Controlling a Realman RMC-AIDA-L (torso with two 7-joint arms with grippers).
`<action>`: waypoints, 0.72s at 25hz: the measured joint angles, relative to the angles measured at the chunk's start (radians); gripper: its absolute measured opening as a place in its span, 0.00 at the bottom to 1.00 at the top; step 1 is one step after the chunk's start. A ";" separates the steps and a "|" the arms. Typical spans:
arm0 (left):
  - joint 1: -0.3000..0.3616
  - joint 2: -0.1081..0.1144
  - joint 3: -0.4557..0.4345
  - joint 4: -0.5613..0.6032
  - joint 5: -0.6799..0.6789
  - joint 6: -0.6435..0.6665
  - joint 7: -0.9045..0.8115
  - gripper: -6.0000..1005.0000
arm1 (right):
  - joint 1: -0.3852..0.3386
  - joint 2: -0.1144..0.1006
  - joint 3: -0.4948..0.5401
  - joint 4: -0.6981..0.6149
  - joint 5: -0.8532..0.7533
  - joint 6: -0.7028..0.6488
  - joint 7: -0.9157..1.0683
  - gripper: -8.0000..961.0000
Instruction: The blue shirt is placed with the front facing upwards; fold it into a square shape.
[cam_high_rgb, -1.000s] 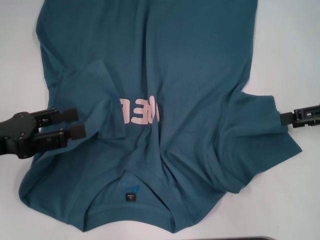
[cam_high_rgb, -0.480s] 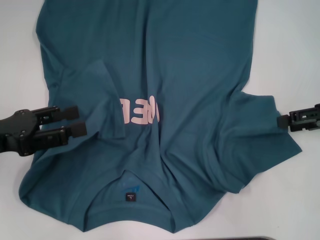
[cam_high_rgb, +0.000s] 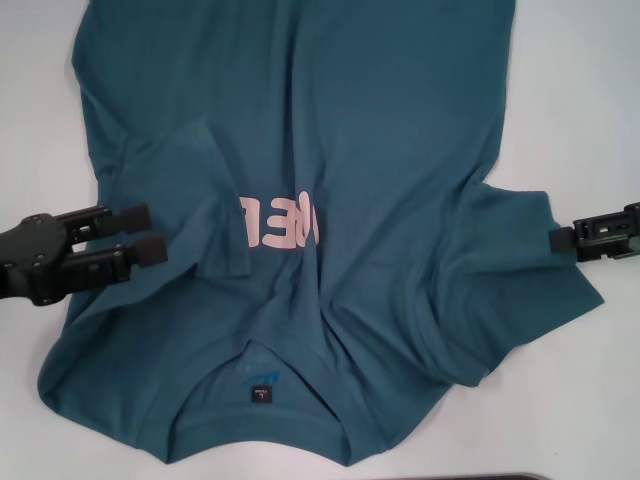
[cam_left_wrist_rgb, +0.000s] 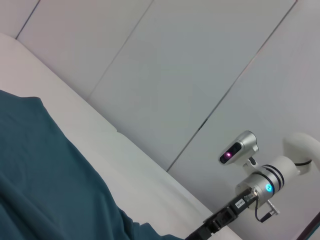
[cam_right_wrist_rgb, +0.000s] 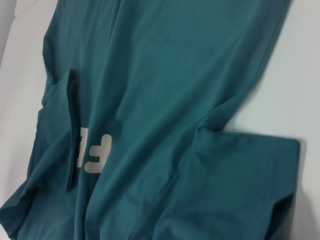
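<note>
we see the left end effector (cam_high_rgb: 140, 233) wide open over the blue shirt (cam_high_rgb: 330, 150); the right end effector (cam_high_rgb: 562, 240), apparently at the sleeve edge, cannot be read.

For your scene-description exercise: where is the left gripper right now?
In the head view, the left gripper is on the robot's left, open over the blue shirt, beside its folded-in left sleeve.

The blue shirt (cam_high_rgb: 330, 200) (hem end) runs past the frame's edge.
</note>
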 joint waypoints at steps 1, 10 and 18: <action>0.000 0.000 0.000 0.000 0.000 0.000 0.000 0.73 | -0.001 -0.002 0.000 0.000 0.000 -0.001 0.003 0.69; -0.001 -0.003 0.000 0.000 -0.001 -0.010 0.000 0.73 | -0.003 -0.010 0.026 0.008 0.000 0.009 0.090 0.69; 0.007 -0.007 0.000 -0.002 -0.002 -0.018 0.000 0.73 | 0.004 -0.003 0.042 0.011 0.003 0.014 0.174 0.68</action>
